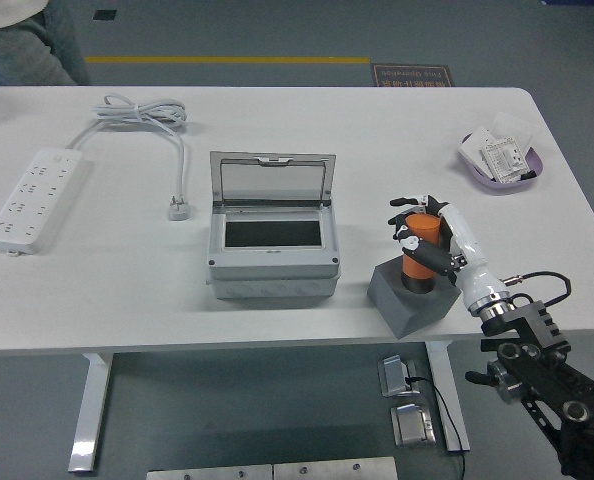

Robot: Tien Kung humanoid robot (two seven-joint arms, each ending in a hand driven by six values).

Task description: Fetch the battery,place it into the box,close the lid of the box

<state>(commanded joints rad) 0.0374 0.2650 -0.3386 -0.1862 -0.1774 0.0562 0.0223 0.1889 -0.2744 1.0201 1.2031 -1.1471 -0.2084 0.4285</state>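
Observation:
An orange cylindrical battery (419, 248) stands upright with its lower end in a grey block holder (410, 296) near the table's front right. My right hand (424, 235) is shut on the battery, fingers wrapped around its upper part. The grey box (271, 243) sits at the table's middle with its clear lid (272, 179) standing open at the back and a dark interior showing. The left arm is out of view.
A white power strip (35, 196) with its coiled cable and plug (178, 208) lies at the left. A purple tray (500, 160) with white parts sits at the far right. A person's clothing (22, 35) shows at the top left corner.

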